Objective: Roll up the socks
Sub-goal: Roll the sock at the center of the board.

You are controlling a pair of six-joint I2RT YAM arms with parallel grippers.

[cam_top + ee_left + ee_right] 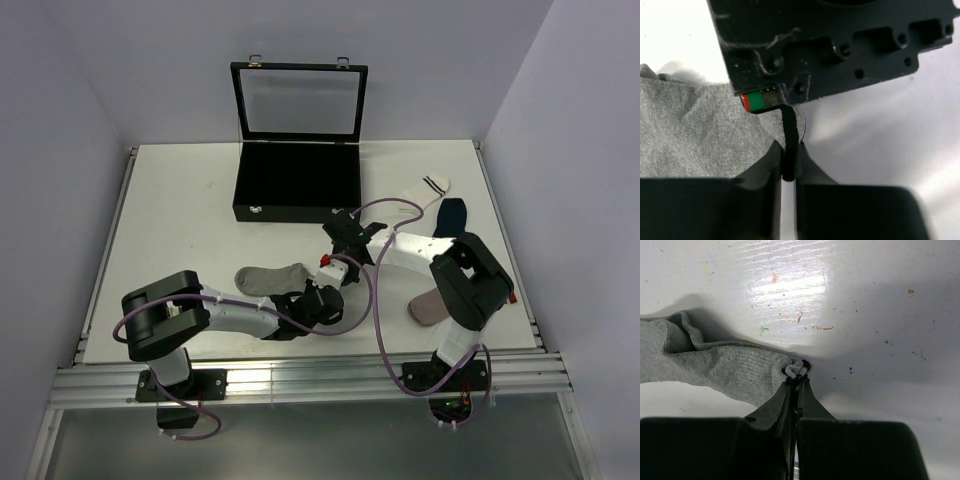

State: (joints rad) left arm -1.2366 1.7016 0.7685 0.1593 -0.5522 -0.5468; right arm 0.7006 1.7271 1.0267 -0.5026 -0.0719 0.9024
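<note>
A grey sock (268,277) lies flat in the middle of the table, its cuff end lifted toward both grippers. My right gripper (799,376) is shut on the bunched cuff edge, and grey fabric (715,365) trails off to the left. My left gripper (788,148) sits just below the right gripper's body (840,45). Its jaws are pinched on a thin dark strip of the cuff (788,130), with the grey sock (695,135) to the left. In the top view, left gripper (322,298) and right gripper (338,263) are close together.
An open black case (297,190) stands at the back centre, lid up. A white sock with black stripes (425,190) and a navy sock (450,215) lie at the right. A taupe sock (427,308) lies by the right arm's base.
</note>
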